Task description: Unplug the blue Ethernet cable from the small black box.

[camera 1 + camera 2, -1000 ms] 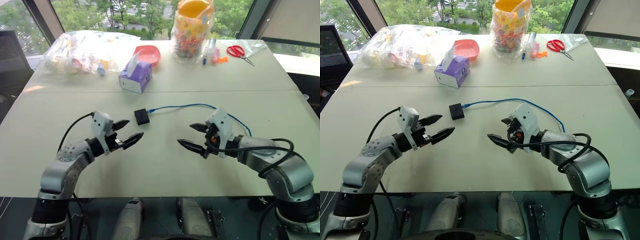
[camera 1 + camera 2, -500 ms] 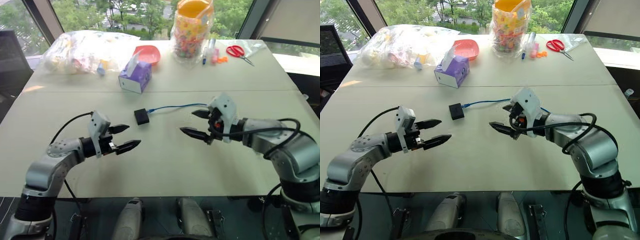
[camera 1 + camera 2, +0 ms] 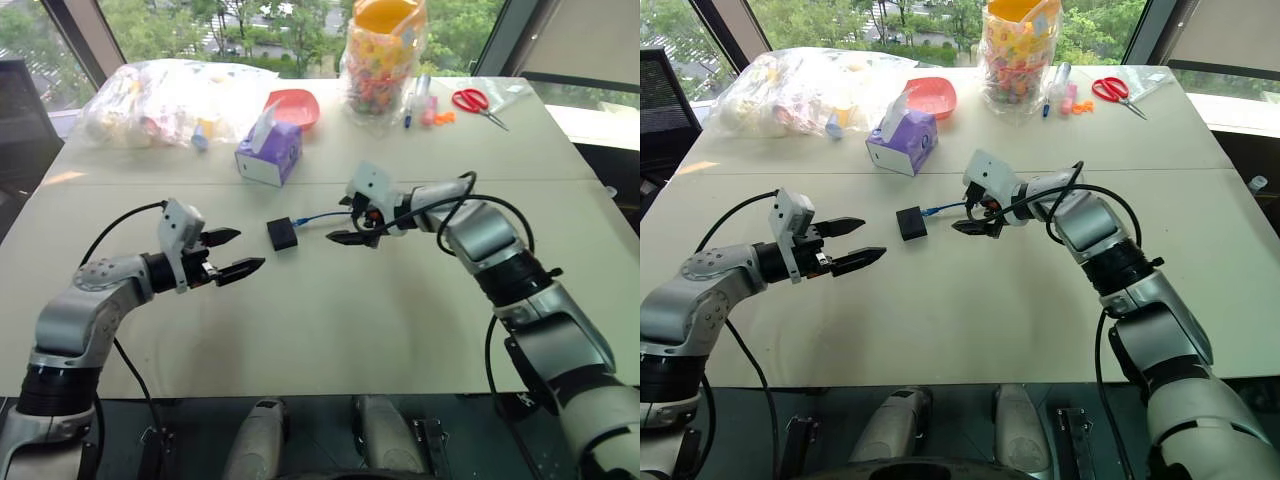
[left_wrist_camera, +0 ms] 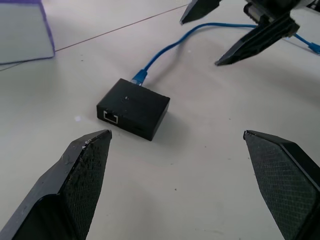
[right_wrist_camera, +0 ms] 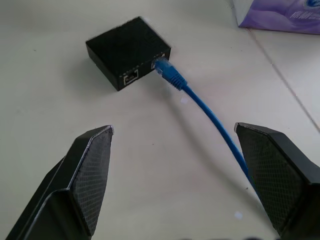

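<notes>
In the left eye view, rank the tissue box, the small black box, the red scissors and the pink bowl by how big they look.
1. Tissue box
2. Pink bowl; close to the tissue box and partly hidden behind it, so unsure
3. Red scissors
4. Small black box

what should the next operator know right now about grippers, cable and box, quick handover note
Left gripper: open, empty, just left of the small black box.
Right gripper: open, empty, over the blue Ethernet cable near its plug, aimed at the box.
Box lies flat on the table.
Done: nothing yet, neither gripper in position.
Left: cable still plugged in; grip box and plug, pull apart.
</notes>
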Action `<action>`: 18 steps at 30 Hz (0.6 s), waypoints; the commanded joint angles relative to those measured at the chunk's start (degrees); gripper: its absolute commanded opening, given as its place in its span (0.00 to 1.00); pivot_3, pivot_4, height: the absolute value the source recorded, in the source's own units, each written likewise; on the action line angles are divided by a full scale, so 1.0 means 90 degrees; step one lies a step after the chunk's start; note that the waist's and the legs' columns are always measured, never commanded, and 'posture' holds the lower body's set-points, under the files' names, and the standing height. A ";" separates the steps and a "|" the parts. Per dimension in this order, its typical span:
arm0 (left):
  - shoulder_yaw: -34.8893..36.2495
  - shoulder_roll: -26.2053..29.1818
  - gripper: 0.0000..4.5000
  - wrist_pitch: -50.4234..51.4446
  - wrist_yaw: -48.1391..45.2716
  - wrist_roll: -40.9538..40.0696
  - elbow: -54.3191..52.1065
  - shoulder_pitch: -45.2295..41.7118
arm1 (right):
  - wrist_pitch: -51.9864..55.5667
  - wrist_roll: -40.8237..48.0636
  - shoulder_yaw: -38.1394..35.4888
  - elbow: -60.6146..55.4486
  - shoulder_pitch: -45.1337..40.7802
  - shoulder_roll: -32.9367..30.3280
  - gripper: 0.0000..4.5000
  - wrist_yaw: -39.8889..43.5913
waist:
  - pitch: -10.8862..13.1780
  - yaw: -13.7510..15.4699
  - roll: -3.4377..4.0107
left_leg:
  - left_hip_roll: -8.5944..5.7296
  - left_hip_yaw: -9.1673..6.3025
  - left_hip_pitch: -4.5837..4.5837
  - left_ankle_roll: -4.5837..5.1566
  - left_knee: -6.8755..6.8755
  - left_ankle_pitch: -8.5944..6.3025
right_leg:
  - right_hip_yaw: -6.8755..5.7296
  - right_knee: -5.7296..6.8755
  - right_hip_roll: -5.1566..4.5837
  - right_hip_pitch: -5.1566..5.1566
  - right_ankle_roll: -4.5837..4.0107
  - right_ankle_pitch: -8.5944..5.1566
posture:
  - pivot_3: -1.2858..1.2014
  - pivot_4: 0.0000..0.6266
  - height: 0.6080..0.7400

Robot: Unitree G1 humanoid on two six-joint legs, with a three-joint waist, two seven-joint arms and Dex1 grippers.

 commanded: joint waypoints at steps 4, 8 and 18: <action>0.0461 0.0021 0.99 0.0174 0.0252 -0.0263 -0.0796 0.0378 | -0.1738 -0.0888 0.0006 0.2827 -0.1161 0.1020 0.90 0.0115 | 0.0000 -0.0127 0.0001 | 0.0000 -0.0001 0.0000 -0.0005 -0.0008 0.0003 | 0.0002 0.0007 0.0000 -0.0006 -0.0002 0.0001 | 0.52 0.24 1.00; 0.0598 -0.0043 0.99 0.0225 0.0474 -0.0297 -0.0992 0.0545 | -0.2324 -0.1248 -0.0099 0.3991 -0.1549 0.1458 0.90 -0.0052 | 0.0001 -0.0138 0.0001 | 0.0000 -0.0001 0.0003 -0.0009 -0.0015 0.0005 | 0.0004 0.0014 0.0001 -0.0012 -0.0003 0.0002 | 0.52 0.24 1.00; 0.0837 -0.0109 0.99 0.0235 0.0814 -0.0380 -0.1352 0.0912 | -0.2255 -0.1455 -0.0770 0.5066 -0.2075 0.2296 0.90 -0.0145 | 0.0001 -0.0299 0.0002 | 0.0000 -0.0002 0.0025 -0.0023 -0.0026 0.0014 | 0.0008 0.0048 0.0005 -0.0011 -0.0012 0.0007 | 0.52 0.24 1.00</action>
